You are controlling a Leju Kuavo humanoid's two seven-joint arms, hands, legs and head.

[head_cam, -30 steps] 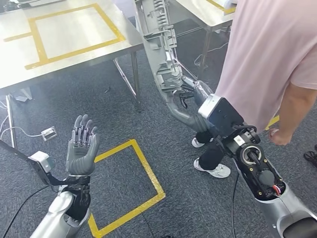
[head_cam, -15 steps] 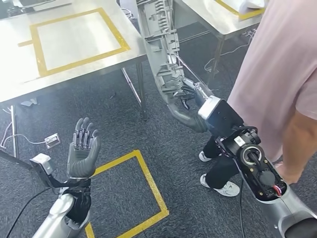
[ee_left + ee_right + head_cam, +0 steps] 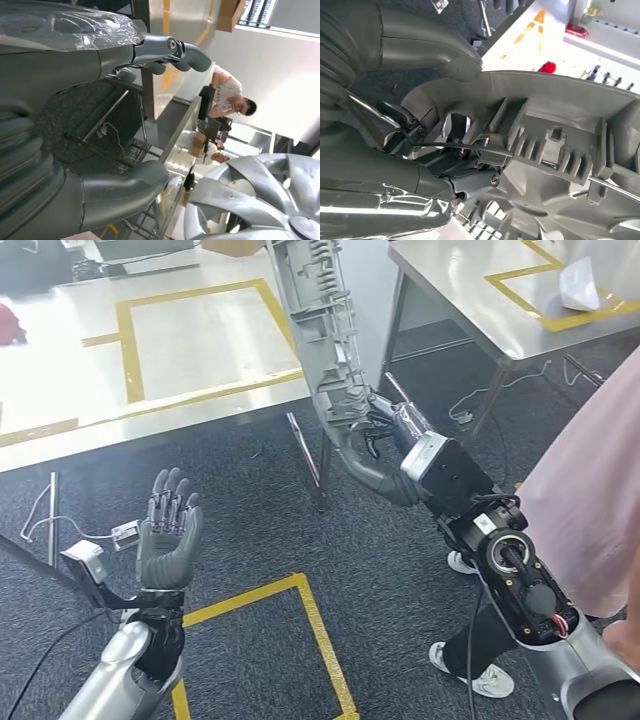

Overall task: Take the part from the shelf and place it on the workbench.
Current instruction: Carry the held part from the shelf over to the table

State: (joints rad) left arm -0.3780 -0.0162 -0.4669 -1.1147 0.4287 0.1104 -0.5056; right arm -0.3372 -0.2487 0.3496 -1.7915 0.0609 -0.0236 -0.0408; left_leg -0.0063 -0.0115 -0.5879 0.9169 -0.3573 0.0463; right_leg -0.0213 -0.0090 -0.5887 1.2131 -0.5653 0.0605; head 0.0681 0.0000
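The part is a long grey plastic wheel cover with ribs and clips. My right hand grips its lower end and holds it upright in the air, over the floor in front of the workbench. The right wrist view shows the thumb pressed on the part's rim and the fingers hooked through its openings. My left hand is raised at the lower left, palm up, fingers apart and holding nothing. In the left wrist view the part's spoked face lies beyond that hand's fingers.
The steel workbench carries a yellow taped rectangle. A second steel table stands at the right with a white object on it. A person in a pink shirt stands close to my right arm. Yellow tape marks the carpet.
The whole picture has shifted: the camera moved, bringing the workbench nearer and the person farther right. Both hands keep their pose, the right one still holding the part.
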